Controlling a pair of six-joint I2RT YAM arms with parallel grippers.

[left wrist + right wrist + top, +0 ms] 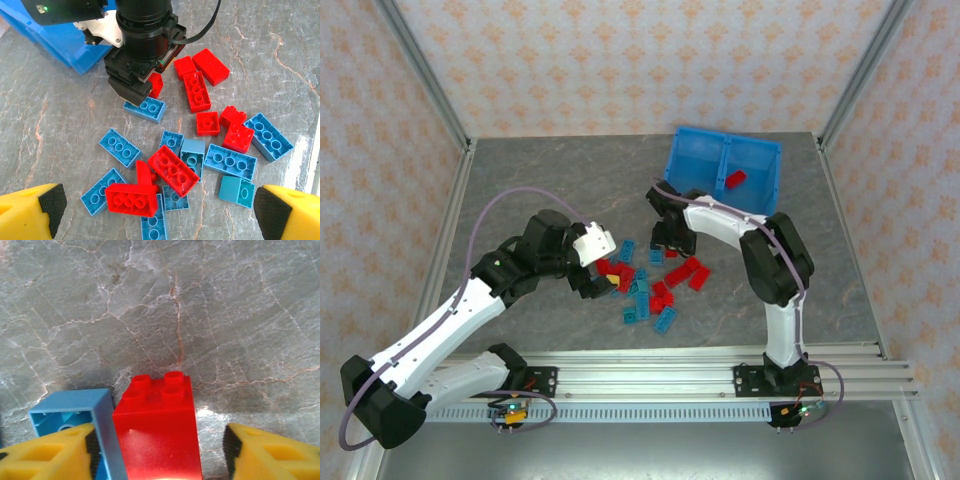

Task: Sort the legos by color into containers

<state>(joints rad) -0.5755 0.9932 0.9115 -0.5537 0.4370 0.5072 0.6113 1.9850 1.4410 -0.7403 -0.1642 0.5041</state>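
A blue two-compartment bin (pixel 705 160) sits at the far side of a grey marbled bench (pixel 540 190); one red lego (pixel 735 180) lies in its right compartment; the remaining red and teal legos (pixel 655 285) lie heaped just in front of the bin. The right pincer (pixel 159 445) hangs over the heap's bin-side edge, released, yellow fingers (pixel 265 452) straddling a red brick (pixel 157 415), a blue brick (pixel 75 407) just beside it; the left pincer (pixel 155 212) hovers, spread wide, over the heap's left edge.
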